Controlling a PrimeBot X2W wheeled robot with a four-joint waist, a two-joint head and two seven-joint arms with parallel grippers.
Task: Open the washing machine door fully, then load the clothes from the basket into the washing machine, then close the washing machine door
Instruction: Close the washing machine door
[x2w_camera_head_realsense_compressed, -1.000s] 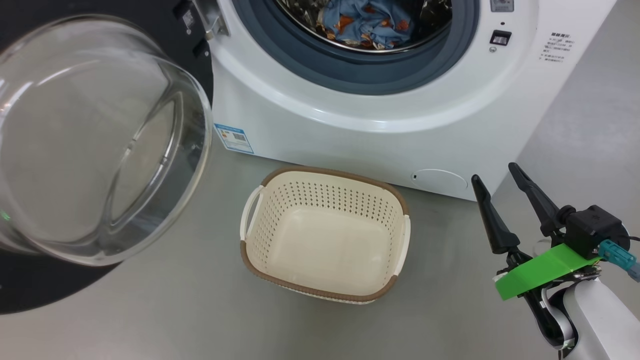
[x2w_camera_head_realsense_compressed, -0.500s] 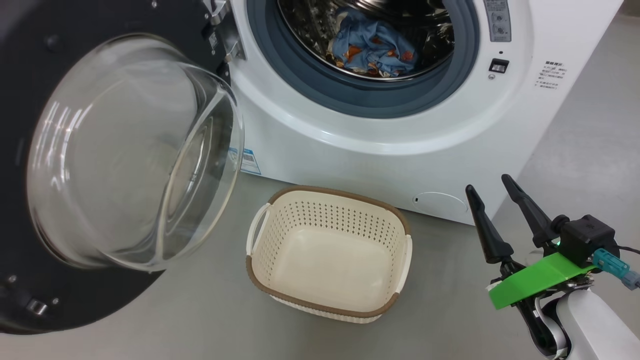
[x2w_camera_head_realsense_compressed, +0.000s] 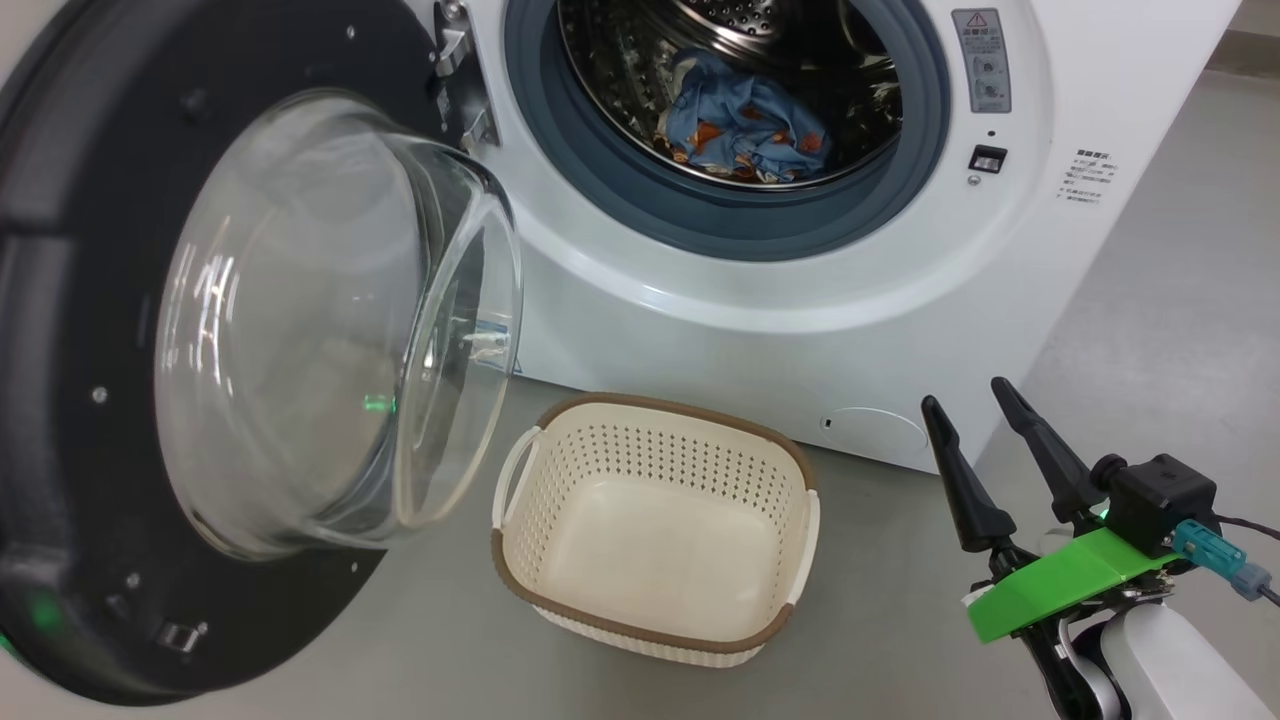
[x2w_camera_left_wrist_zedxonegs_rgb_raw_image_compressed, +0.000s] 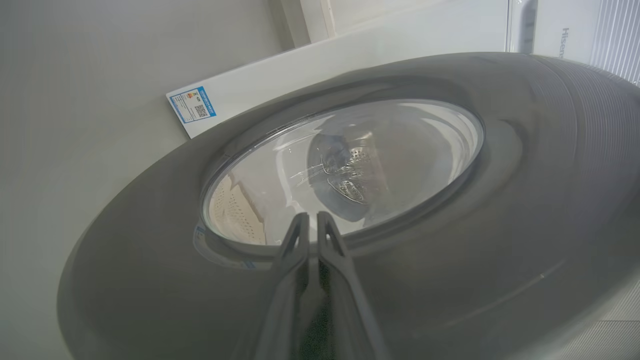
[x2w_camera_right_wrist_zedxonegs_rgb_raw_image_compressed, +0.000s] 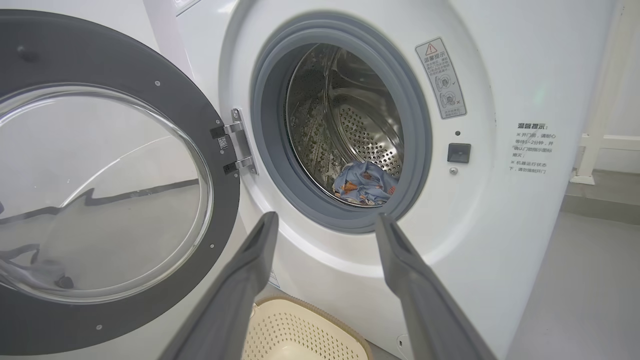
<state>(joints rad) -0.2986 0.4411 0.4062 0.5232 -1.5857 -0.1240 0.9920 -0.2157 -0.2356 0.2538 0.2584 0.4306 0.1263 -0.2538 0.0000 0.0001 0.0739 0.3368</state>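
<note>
Head view has tilted up the washing machine (x2w_camera_head_realsense_compressed: 700, 330); left claw (x2w_camera_left_wrist_zedxonegs_rgb_raw_image_compressed: 310, 220) clenched at the washing machine door (x2w_camera_left_wrist_zedxonegs_rgb_raw_image_compressed: 450, 280) outer face, contact unclear; right claw (x2w_camera_head_realsense_compressed: 965, 392) wide, empty.

This is a laundry corner, though a bare one, closer to a test room or demo space than a lived-in home. A white front-loading washing machine (x2w_camera_head_realsense_compressed: 700, 330) stands directly on a smooth grey floor (x2w_camera_head_realsense_compressed: 900, 620). Its round door (x2w_camera_head_realsense_compressed: 60, 300) is swung open, and blue printed clothes (x2w_camera_head_realsense_compressed: 745, 120) lie in the steel drum (x2w_camera_head_realsense_compressed: 610, 60). A small perforated basket (x2w_camera_head_realsense_compressed: 640, 450) sits on the floor just in front. A warning sticker (x2w_camera_head_realsense_compressed: 980, 60) and printed Chinese notes (x2w_camera_head_realsense_compressed: 1085, 180) mark the machine's front. The left wrist view shows a pale panel lettered "Hisense" (x2w_camera_left_wrist_zedxonegs_rgb_raw_image_compressed: 565, 37) beyond the door. The right wrist view shows a plain white wall (x2w_camera_right_wrist_zedxonegs_rgb_raw_image_compressed: 625, 75) and a white frame (x2w_camera_right_wrist_zedxonegs_rgb_raw_image_compressed: 592, 145) beside the machine.
</note>
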